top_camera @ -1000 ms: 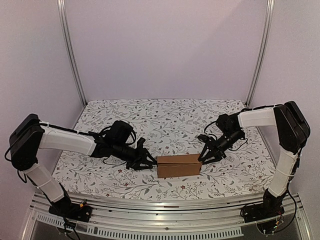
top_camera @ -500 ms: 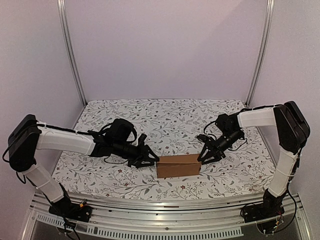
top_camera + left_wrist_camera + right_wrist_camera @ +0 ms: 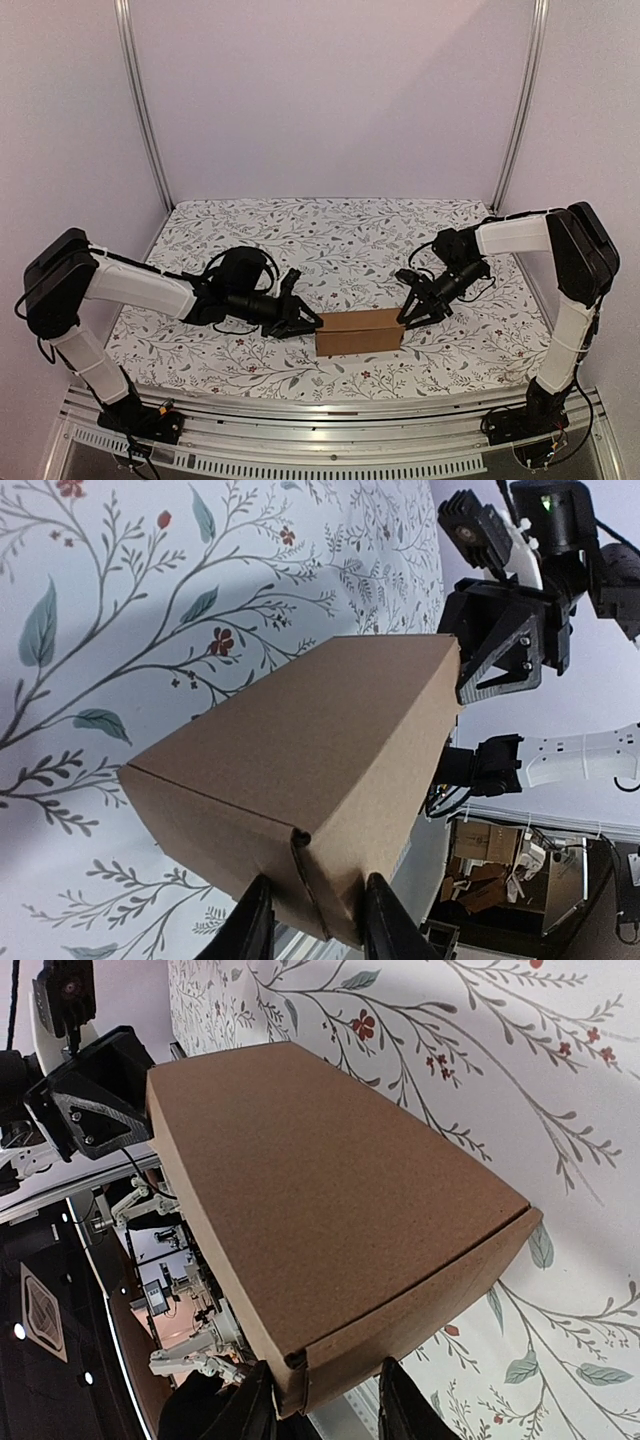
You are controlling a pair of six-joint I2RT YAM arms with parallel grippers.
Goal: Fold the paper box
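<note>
The paper box [image 3: 358, 332] lies closed on the floral table near the front edge, a plain brown oblong. My left gripper [image 3: 306, 324] is at its left end, with jaws apart. In the left wrist view the box's [image 3: 300, 780] near corner sits between the two fingertips [image 3: 252, 925]. My right gripper [image 3: 408, 314] is at the right end, also with jaws apart. In the right wrist view the box's [image 3: 330, 1200] end corner sits between the fingertips [image 3: 398, 1410]. Neither pair of fingers visibly clamps the cardboard.
The floral table cover [image 3: 330, 240] spreads behind the box. Metal frame posts [image 3: 140, 100] stand at the back corners and a slotted rail [image 3: 320, 425] runs along the near edge, just in front of the box.
My left gripper has moved right against the box's left end. The right gripper and the box have hardly moved.
</note>
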